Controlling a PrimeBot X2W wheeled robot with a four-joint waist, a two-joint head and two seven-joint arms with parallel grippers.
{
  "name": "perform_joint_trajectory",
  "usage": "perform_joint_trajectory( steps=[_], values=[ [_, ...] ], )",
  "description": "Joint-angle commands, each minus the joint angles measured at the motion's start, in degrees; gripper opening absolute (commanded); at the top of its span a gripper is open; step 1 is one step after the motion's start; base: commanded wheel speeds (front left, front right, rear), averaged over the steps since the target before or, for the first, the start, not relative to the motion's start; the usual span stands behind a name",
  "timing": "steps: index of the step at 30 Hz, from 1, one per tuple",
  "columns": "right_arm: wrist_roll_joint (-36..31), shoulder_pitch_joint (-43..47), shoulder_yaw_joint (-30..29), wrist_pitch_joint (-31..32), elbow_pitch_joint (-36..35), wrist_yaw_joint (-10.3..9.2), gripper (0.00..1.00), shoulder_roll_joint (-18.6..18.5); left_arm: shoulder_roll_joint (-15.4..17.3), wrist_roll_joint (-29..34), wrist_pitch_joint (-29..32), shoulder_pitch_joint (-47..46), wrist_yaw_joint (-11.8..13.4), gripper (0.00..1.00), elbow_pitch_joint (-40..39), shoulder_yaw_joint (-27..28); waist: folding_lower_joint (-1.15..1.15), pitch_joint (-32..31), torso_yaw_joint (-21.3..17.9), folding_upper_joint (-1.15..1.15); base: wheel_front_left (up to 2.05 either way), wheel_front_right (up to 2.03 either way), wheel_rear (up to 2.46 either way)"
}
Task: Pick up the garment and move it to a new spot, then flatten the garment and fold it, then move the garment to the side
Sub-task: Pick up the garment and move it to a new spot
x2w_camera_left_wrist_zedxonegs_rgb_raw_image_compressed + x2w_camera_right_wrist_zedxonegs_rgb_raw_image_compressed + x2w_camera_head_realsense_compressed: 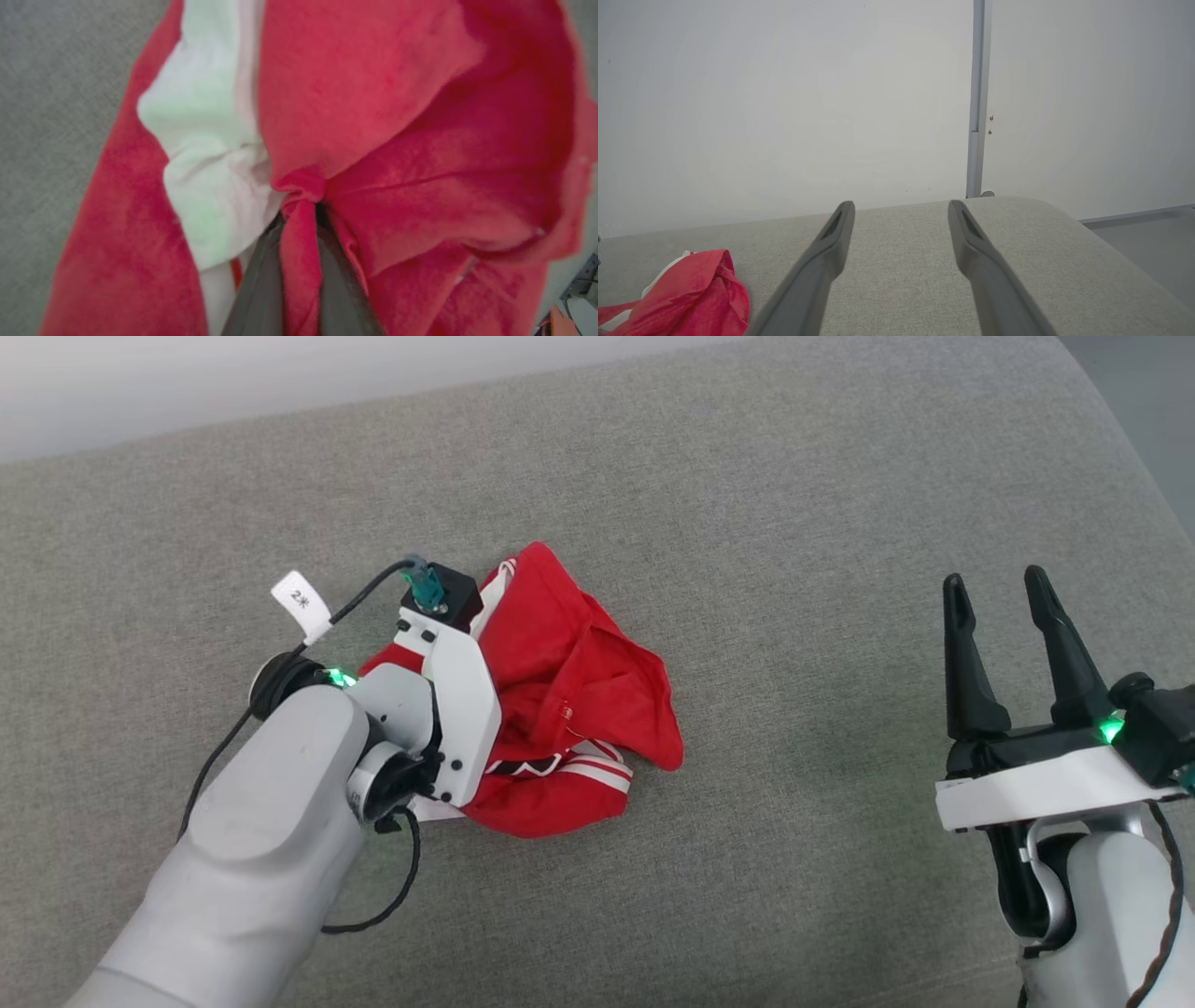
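Two grippers: left gripper (301, 210) fingers pinch a fold of the crumpled garment (579, 663), left of centre on the cushion (747, 476), evidently for lifting; right gripper (994, 581) fingers stand wide, idle.

This looks like a bare indoor room, more a lab or test space than a home. A wide grey fabric cushion (794, 504) with rounded corners stands before a plain white wall (784, 93) with a metal joint strip (976, 93), beside a smooth grey floor (1157, 242).
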Motion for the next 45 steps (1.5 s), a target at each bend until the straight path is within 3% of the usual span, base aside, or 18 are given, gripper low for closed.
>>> perform_joint_trajectory(
  steps=[1,9,10,11,12,13,20,25,32,45],
  values=[
    [0.45,-0.81,0.41,-0.39,0.45,0.00,1.00,-0.24,-0.52,0.11,0.04,0.69,-0.12,0.00,3.18,-0.86,0.00,0.21,-0.12,0.00,0.00,0.00,0.00],
    [0.67,-1.59,0.98,-0.87,1.68,0.00,1.00,-0.81,-3.82,-0.35,0.12,-0.95,-1.60,0.00,12.57,-3.28,0.00,-0.42,0.82,0.00,0.00,0.00,0.00],
    [0.69,-1.50,0.87,-0.93,1.86,0.00,1.00,-0.95,-4.24,-0.43,-0.08,-1.26,-1.75,0.19,13.30,-3.45,0.00,-0.71,1.10,0.00,0.00,0.00,0.00],
    [0.66,-1.40,0.85,-0.98,1.99,0.00,1.00,-1.08,-4.57,-0.87,-0.92,-1.64,-1.97,0.45,13.62,-3.22,0.00,-1.03,1.38,0.00,0.00,0.00,0.00],
    [0.61,-1.23,0.76,-1.01,2.16,0.00,1.00,-1.21,-4.92,-1.23,-2.23,-2.18,-2.21,0.90,13.53,-2.85,0.00,-1.44,1.70,0.00,0.00,0.00,0.00],
    [0.52,-1.05,0.77,-1.03,2.25,0.00,1.00,-1.32,-5.09,-1.68,-3.22,-2.60,-2.23,1.00,13.53,-2.52,0.00,-1.92,1.99,0.00,0.00,0.00,0.00],
    [0.88,1.17,0.51,-0.65,2.56,0.00,1.00,-2.31,-3.17,-4.74,-13.48,-2.49,-3.06,1.00,8.87,0.08,0.00,-6.82,4.53,0.00,0.00,0.00,0.00],
    [0.41,2.56,0.70,-0.39,2.62,0.00,1.00,-2.86,0.00,-5.80,-20.09,0.12,-3.10,1.00,4.73,1.56,0.00,-8.94,5.76,0.00,0.00,0.00,0.00],
    [0.36,4.75,0.24,-0.73,3.36,0.00,1.00,-3.85,6.38,-4.25,-34.01,6.67,-3.10,1.00,-3.63,4.17,0.00,-11.35,8.04,0.00,0.00,0.00,0.00],
    [-1.36,8.01,-1.87,-1.28,4.37,0.00,1.00,-4.65,12.09,-5.20,-54.90,23.75,3.23,1.00,-14.39,12.84,0.00,-13.78,11.40,0.00,0.00,0.00,0.00]
  ],
)
